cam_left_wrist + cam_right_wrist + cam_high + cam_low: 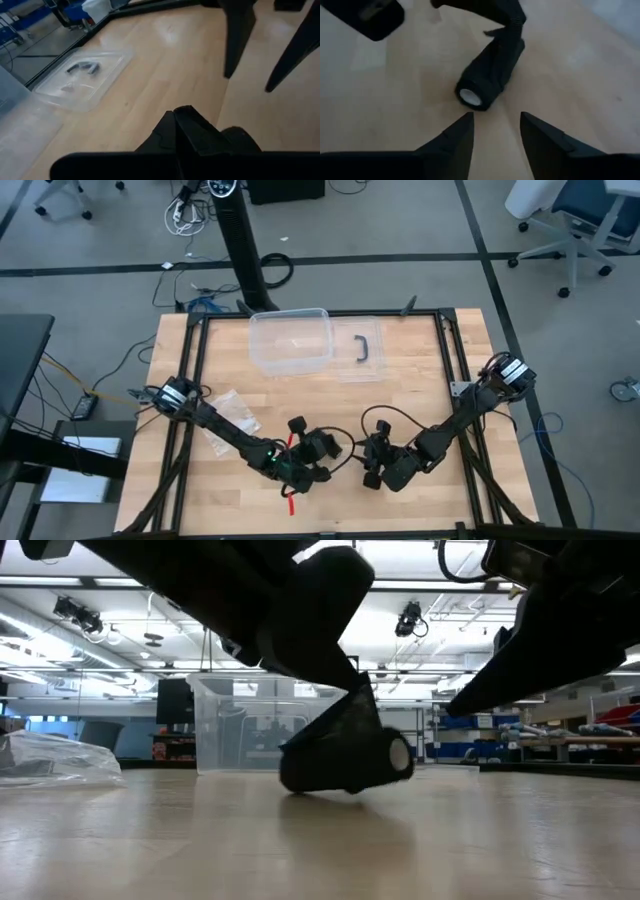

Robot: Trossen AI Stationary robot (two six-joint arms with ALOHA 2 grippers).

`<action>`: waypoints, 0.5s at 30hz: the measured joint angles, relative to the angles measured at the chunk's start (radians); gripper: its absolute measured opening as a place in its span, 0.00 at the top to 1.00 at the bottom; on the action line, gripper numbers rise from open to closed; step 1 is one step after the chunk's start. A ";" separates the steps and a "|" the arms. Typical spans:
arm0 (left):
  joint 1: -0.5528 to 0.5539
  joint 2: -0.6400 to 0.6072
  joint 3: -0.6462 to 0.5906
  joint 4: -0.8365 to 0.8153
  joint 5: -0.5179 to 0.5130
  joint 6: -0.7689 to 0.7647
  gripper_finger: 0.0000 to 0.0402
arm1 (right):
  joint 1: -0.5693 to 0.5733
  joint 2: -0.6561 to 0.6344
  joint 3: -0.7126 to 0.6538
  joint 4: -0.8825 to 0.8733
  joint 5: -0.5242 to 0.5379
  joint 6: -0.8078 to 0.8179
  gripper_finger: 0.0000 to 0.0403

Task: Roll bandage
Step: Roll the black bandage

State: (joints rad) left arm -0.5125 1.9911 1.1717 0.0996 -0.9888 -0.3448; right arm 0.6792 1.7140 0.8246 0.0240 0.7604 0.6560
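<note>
Rolled bandage [487, 75] lying on the counter [420, 390], left hand [512, 22] clamped on its far end, right hand [495, 132] parted, empty, at bandage's 3 o'clock

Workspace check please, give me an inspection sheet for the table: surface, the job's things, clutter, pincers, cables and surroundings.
Surface: wooden table with a black frame.
Job's things: bandage rolled into a black cylinder, lying on the wood, white core end showing.
Clutter: clear plastic box, its lid with a black handle beside it, crinkly plastic bag, red item near the front edge.
Pincers: left pincer shut, at the bandage; right pincer open, just short of the roll's core end.
Cables: loose cables on the floor beyond the table.
Surroundings: office chair, lit workshop room.
</note>
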 joint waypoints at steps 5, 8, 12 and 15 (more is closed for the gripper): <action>0.002 0.000 0.000 0.029 0.000 0.026 1.00 | -0.002 0.039 0.000 0.008 0.044 -0.053 0.52; 0.002 0.000 0.000 0.030 0.000 0.027 1.00 | -0.008 0.073 0.000 0.026 0.060 -0.077 0.49; 0.002 0.000 0.000 0.031 0.007 0.027 1.00 | -0.008 0.099 0.000 0.024 0.167 -0.108 0.49; 0.002 0.000 0.000 0.031 0.012 0.027 1.00 | -0.006 0.101 -0.001 0.019 0.195 -0.161 0.50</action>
State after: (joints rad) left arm -0.5106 1.9911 1.1717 0.1310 -0.9772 -0.3176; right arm 0.6735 1.8149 0.8240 0.0430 0.9550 0.4946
